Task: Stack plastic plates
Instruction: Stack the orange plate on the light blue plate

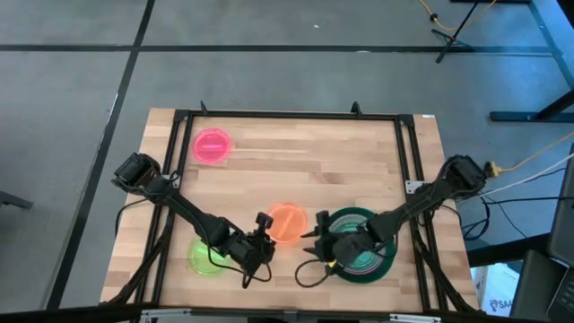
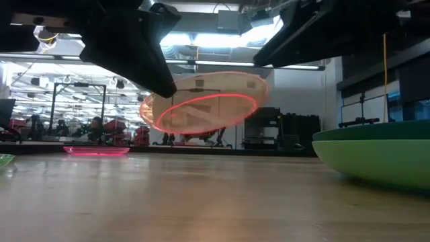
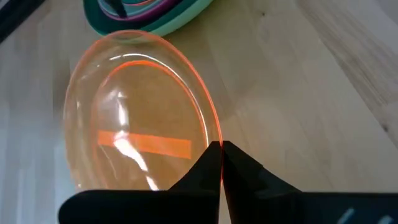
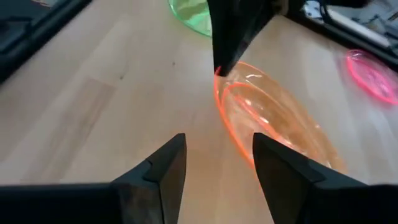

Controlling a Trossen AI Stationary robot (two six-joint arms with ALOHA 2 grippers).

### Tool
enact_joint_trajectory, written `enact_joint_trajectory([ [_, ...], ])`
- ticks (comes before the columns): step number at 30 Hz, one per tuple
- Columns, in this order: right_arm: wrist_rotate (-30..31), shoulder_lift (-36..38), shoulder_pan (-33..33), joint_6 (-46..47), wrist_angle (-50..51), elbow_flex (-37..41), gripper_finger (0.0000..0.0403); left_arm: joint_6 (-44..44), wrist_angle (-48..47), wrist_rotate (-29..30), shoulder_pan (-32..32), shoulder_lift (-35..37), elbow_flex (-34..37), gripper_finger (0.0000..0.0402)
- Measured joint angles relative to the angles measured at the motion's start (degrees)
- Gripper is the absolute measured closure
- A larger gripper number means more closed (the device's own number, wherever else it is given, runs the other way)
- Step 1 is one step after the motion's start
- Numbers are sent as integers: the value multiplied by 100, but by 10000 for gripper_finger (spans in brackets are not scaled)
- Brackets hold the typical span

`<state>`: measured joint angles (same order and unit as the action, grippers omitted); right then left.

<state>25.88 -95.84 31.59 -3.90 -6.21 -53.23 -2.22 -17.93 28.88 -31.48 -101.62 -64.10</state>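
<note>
1. The left tool (image 3: 219, 149) pinches the rim of the orange plate (image 1: 287, 222), holding it tilted above the desk (image 1: 296, 157).
2. The right tool (image 4: 214, 163) gapes empty beside the stack of plates (image 1: 363, 247).

The worktable (image 1: 296, 152) has a light wood-plank top inside a black metal frame (image 1: 287, 115) and stands on a grey floor (image 1: 269, 72) crossed by dark seam lines. On the floor to the right lie a yellow cable (image 1: 529, 160), black cables, and the black legs of a stand (image 1: 462, 27) at the far right. Seen level across the table, the room behind is a large lit hall with ceiling lights (image 2: 201, 40), dark equipment racks (image 2: 282, 131) against a pale wall (image 2: 299, 91), and a seated person (image 2: 97, 128) at far left.
</note>
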Motion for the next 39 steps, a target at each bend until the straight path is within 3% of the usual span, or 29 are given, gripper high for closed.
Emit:
enact_joint_trajectory([
  [13, -454, -312, -312, -481, 31, 0, 231, -256, 196, 175, -136, 2, -2, 400],
  [16, -452, -342, -312, -625, 37, 0, 267, -254, 194, 199, -127, 2, -2, 400],
  [22, -442, -342, -311, -897, 47, 0, 386, -169, 222, 207, -131, 6, -2, 398],
  [27, -275, -342, -308, -1147, 129, -77, 382, 194, 223, 234, -127, 45, -4, 363],
  [33, -103, -342, -171, -1108, 1386, -809, 398, 625, 133, 119, -209, 186, -15, 309],
  [39, 114, -332, 251, -139, 3313, -1836, 399, 682, -301, 26, -486, 422, -11, 297],
])
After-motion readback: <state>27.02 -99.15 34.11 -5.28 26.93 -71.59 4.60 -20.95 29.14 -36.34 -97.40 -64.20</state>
